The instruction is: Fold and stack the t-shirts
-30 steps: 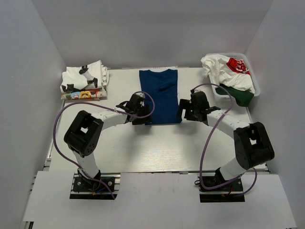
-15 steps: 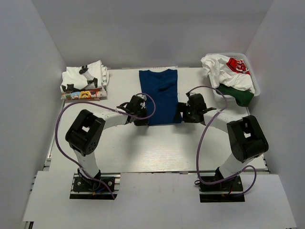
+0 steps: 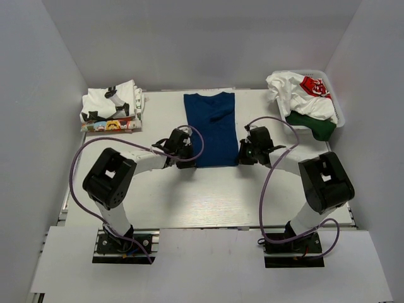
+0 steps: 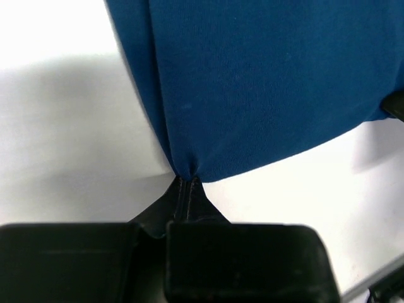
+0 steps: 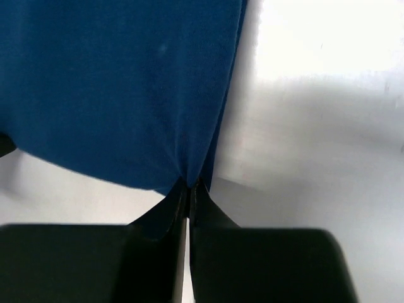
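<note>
The left hand [image 4: 187, 184] is pinched shut on the near left corner of the blue tee [image 3: 211, 126], with the cloth gathered into a small pucker between its fingertips. The right hand [image 5: 189, 188] is clamped the same way on the near right corner, the hem bunched at its tips. Both hands sit low over the surface [image 3: 208, 196], one at each end of the tee's near edge. The blue tee lies flat in the middle of the surface as a long narrow strip, collar at the far end. At the far left rests a stack of folded tees [image 3: 110, 108], white with cartoon prints. At the far right the basket [image 3: 339, 112] holds a heap of loose tees [image 3: 297, 88], white with a red print showing, and dark green cloth spills over its near rim.
</note>
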You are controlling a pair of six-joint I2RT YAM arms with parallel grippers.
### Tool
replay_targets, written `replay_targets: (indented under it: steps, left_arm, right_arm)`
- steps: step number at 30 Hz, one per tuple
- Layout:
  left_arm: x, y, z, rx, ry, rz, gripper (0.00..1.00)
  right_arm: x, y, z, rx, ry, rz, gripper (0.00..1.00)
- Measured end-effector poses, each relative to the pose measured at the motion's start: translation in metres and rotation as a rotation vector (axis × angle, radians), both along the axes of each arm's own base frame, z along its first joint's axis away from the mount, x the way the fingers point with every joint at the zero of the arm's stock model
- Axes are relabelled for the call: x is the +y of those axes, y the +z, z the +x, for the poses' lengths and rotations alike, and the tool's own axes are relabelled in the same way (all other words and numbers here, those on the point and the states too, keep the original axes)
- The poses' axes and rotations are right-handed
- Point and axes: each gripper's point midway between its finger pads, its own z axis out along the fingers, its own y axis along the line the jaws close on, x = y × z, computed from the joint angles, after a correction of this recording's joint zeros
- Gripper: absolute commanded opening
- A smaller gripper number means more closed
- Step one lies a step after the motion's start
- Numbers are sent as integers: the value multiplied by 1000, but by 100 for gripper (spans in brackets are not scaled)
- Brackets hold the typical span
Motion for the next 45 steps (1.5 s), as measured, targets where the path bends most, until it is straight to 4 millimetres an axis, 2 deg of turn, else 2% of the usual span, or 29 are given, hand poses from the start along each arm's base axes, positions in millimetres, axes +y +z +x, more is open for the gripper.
replay_targets:
  steps: [3, 5, 11, 13, 17, 19, 23, 28, 32, 37, 45]
  left_arm:
    - [2, 5, -13, 8, -11, -21, 0]
    - [2, 16, -23, 0, -18, -37, 0]
    - [-2, 75, -54, -101, -45, -141, 0]
    - [-3, 104, -64, -149, -52, -191, 0]
    - [-3, 139, -72, -216, -57, -254, 0]
    - [-2, 150, -73, -242, -53, -273, 0]
    - [-2, 164, -69, -268, -38, -276, 0]
    - [5, 176, -55, -318, 21, -249, 0]
    - [9, 189, -37, -365, 88, -218, 0]
    - [13, 196, -4, -389, 179, -143, 0]
    - [17, 182, 53, -377, 317, 19, 0]
  right_arm:
    - [-3, 12, -17, 9, 14, 12, 0]
    - [-1, 29, -27, 7, 28, 35, 0]
    - [-2, 76, -57, -6, 68, 91, 0]
    - [-2, 89, -68, 12, 85, 105, 0]
    - [0, 116, -80, 13, 114, 135, 0]
    - [1, 133, -80, -4, 119, 146, 0]
    - [5, 165, -72, -59, 121, 170, 0]
    - [10, 181, -62, -75, 110, 191, 0]
    - [16, 185, -44, -60, 95, 187, 0]
    - [24, 188, -10, -61, 71, 199, 0]
    - [32, 166, 42, 5, 42, 213, 0]
